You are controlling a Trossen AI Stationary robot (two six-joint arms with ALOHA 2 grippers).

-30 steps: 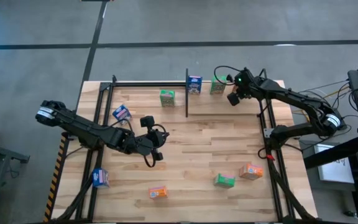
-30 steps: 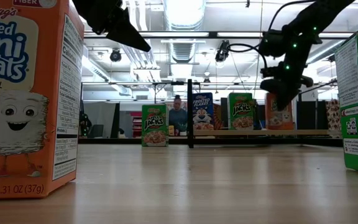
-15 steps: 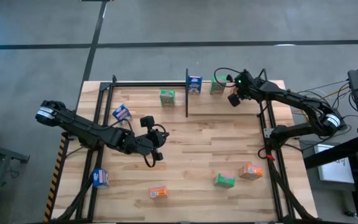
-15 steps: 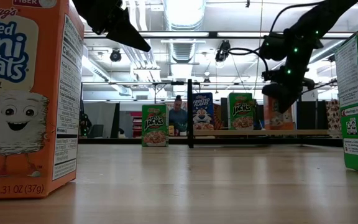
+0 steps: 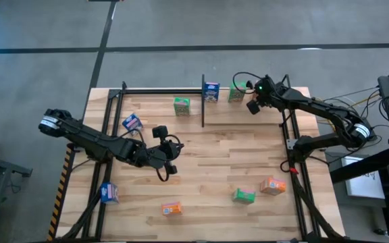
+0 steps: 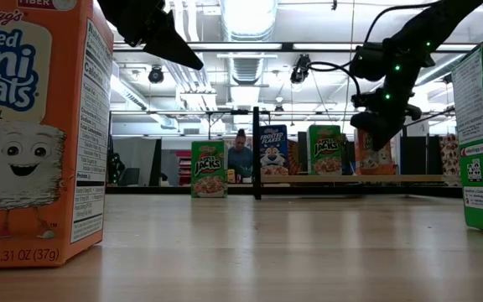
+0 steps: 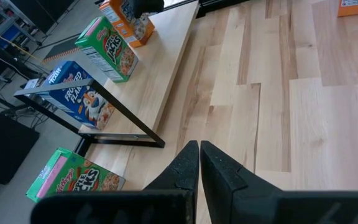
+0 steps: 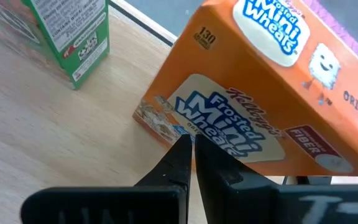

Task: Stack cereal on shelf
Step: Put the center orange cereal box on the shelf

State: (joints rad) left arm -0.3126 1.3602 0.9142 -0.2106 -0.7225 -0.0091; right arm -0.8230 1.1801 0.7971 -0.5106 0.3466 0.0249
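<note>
Right hand: fingers pressed together, holding nothing, raised over the right end of the shelf; in its own wrist view the fingertips sit against the front of an orange Mini-Wheats box.
Orange Mini-Wheats box: upright, at the shelf's right end, just beside a green box; in the low view it shows partly behind the right hand.
Green box: upright on the shelf, right of the divider, beside a blue Frosted Flakes box.
Blue Frosted Flakes box: upright on the shelf, just right of the black divider.
Shelf: narrow light-wood board with a black frame, along the far edge of the tabletop.
Second green box: left of the divider, upright, an Apple Jacks front in the low view.
Left hand: fingers together, empty, held above the middle of the tabletop, well apart from the shelf.
Blue box near left arm: lying on the tabletop, left of the shelf's middle.
Blue box at near left: on the tabletop by the left edge.
Near orange box: at the near edge, close to the low camera.
Near green box: on the tabletop, just beside another orange box.
Person: far back in the room, behind the shelf.
</note>
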